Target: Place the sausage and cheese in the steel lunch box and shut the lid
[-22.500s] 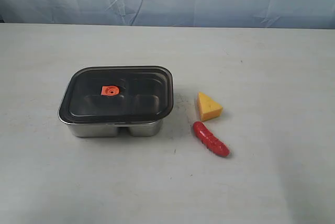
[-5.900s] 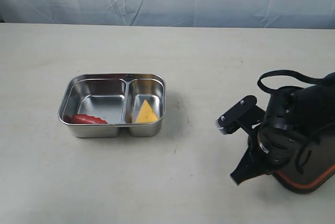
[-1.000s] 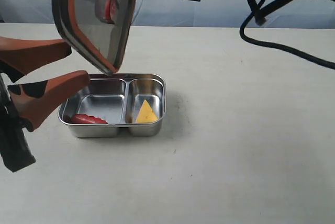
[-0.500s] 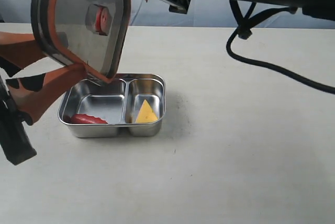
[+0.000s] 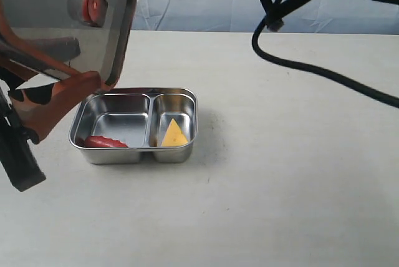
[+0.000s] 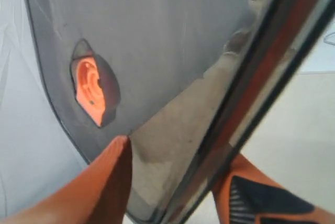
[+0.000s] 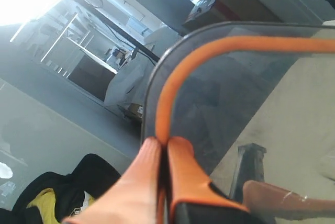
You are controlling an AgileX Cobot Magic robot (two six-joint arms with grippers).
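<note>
Listing one worktop point(image 5: 280, 173), pale and matte, with a blue cloth backdrop point(image 5: 218, 11) behind it.

Steel lunch box point(image 5: 194, 101): stands uncovered on the worktop, left of centre, two compartments side by side.
Sausage point(image 5: 105, 142): red, ridged, lying in the larger left compartment against the near wall.
Cheese point(image 5: 175, 135): yellow wedge in the smaller right compartment, point toward the far wall.
Lid point(image 5: 56, 30): smoky and translucent, with an orange seal rim; held in the air, steeply tilted, above and to the left of the box and clear of it. Orange valve point(image 5: 92, 5) at its centre.
Right claw point(image 7: 163, 145): reaching across from above, pinched tight on the lid's rim at a rounded corner.
Left claw point(image 6: 175, 161): spread wide, one orange finger on each side of the lid's lower edge; whether either finger touches the lid cannot be told.
Black cable point(image 5: 312, 70): hangs from the right arm over the far right of the worktop.
</note>
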